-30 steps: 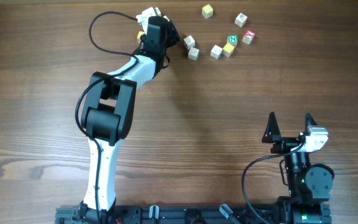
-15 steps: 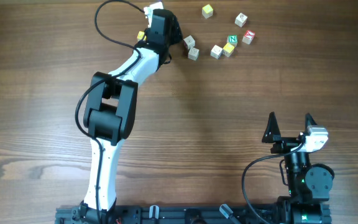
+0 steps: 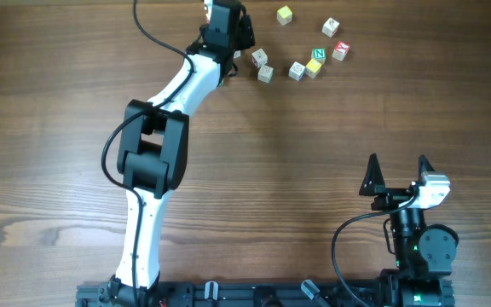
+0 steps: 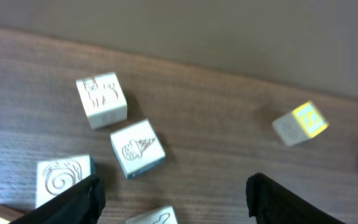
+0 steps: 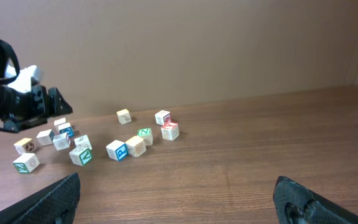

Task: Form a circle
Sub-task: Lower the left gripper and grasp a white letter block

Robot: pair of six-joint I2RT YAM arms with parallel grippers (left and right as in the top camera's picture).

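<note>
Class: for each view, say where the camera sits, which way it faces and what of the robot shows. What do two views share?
Overhead: above the table, facing straight down; left arm, right arm show.
Left wrist: on the left arm, facing down and forward at white cubes; left fingers show.
Right wrist: low, facing across the table; right fingers show.
Shared: overhead and right wrist both show the green N cube.

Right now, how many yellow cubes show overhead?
2. A lone yellow cube near the far edge; a second yellow cube beside the green N cube. The left arm may hide more.
</note>
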